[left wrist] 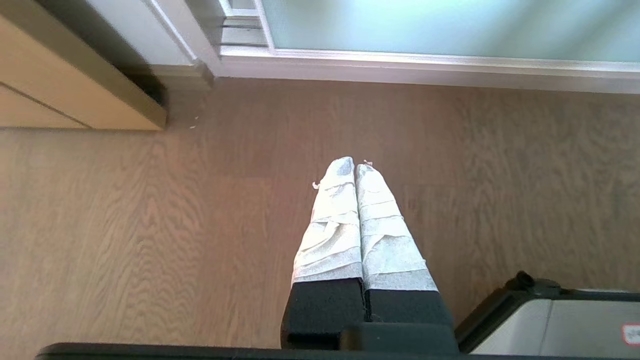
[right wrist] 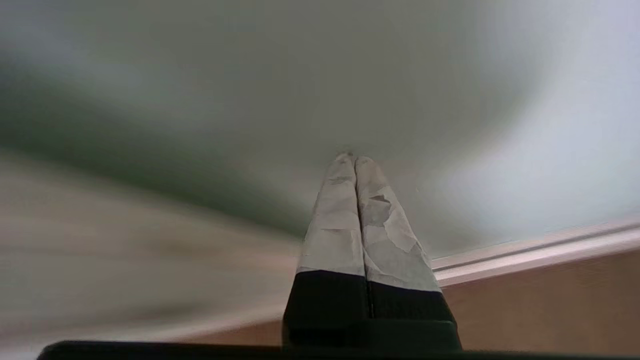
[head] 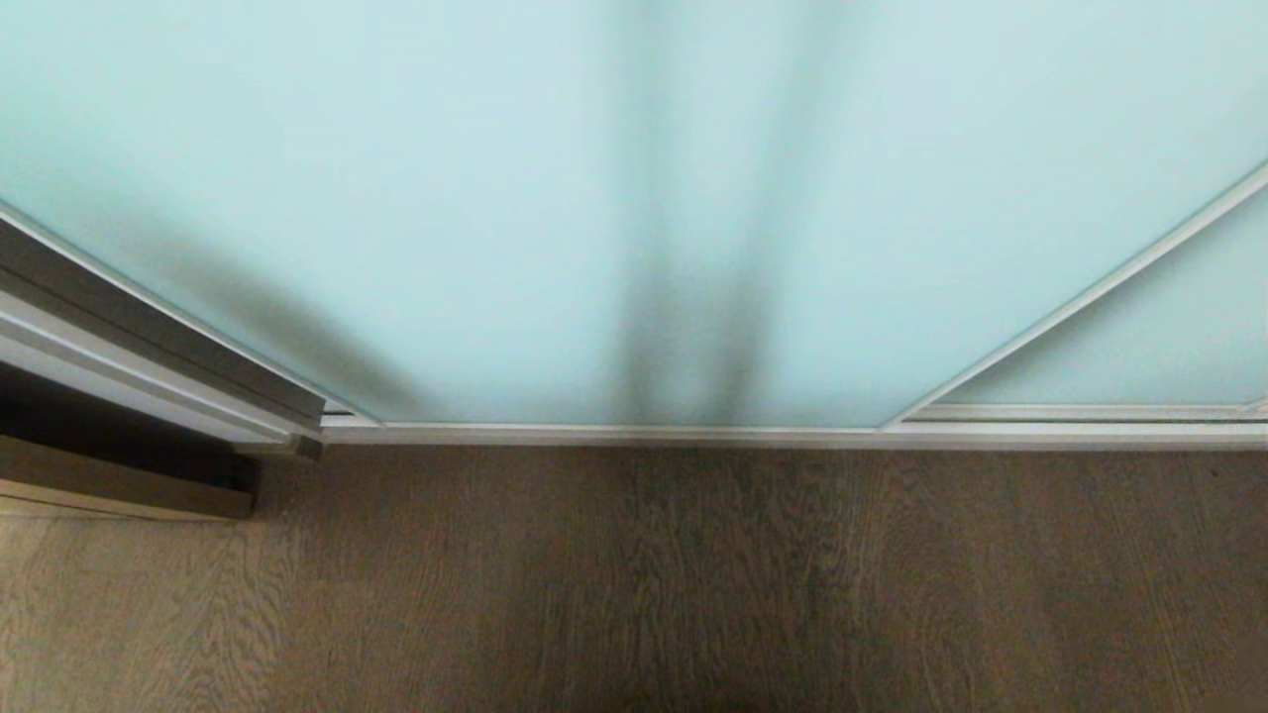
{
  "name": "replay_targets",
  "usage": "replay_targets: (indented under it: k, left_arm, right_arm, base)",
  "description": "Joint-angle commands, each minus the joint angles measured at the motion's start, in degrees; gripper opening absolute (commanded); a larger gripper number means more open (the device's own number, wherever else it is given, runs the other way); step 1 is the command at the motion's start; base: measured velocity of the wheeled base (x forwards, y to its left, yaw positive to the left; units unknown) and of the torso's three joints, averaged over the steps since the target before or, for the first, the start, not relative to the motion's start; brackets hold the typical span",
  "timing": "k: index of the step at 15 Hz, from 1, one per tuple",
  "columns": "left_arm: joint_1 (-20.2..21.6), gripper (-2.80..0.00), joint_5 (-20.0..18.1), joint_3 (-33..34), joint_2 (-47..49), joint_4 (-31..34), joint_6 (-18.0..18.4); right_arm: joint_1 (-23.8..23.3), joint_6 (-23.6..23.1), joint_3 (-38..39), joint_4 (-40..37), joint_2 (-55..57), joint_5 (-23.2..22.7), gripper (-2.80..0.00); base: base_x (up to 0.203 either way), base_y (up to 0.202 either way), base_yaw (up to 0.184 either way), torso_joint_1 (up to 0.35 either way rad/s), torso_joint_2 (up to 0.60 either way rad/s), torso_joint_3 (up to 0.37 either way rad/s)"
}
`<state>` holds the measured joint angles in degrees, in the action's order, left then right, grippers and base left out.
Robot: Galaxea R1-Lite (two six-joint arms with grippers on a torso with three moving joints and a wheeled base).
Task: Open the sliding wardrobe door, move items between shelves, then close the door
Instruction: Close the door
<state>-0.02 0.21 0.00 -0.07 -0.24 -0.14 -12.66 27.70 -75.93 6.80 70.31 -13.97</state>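
Note:
The sliding wardrobe door (head: 555,178), a pale aqua frosted-glass panel in a thin silvery-white frame, fills the upper head view and stands nearly shut on its floor track (head: 792,433), with a narrow gap open at its left edge. A second aqua panel (head: 1169,347) overlaps it at the right. My right gripper (right wrist: 354,158) is shut and empty, its taped fingertips pointing at the frosted glass (right wrist: 450,100) close in front of it. My left gripper (left wrist: 354,165) is shut and empty, hanging over the wooden floor (left wrist: 150,225) short of the door's bottom rail (left wrist: 425,67). The items and the shelves are hidden behind the door. Neither arm shows in the head view.
A light oak panel with a dark edge (head: 119,485) juts out at floor level left of the wardrobe, also the oak panel (left wrist: 60,95) in the left wrist view. Part of my base (left wrist: 560,320) shows by the left gripper. Wooden floor (head: 693,574) runs along the track.

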Motion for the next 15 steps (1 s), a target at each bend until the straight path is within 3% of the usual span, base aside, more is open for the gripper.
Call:
replay_targets:
  k: [1, 5, 15]
  left_arm:
    - [0.0, -2.8, 0.0, 0.1, 0.1, 0.0, 0.0]
    - [0.0, -2.8, 0.0, 0.1, 0.1, 0.0, 0.0]
    - [0.0, -2.8, 0.0, 0.1, 0.1, 0.0, 0.0]
  right_arm:
    - [3.8, 0.0, 2.0, 0.3, -3.2, 0.1, -2.8]
    - [9.0, -0.1, 4.5, 0.3, -6.2, 0.3, -2.8]
    - [14.0, -0.2, 8.1, 0.4, -8.7, 1.0, -2.8]
  base:
    - [0.0, 0.0, 0.0, 0.0, 0.0, 0.0]
    - [0.0, 0.0, 0.0, 0.0, 0.0, 0.0]
    - [0.0, 0.0, 0.0, 0.0, 0.0, 0.0]
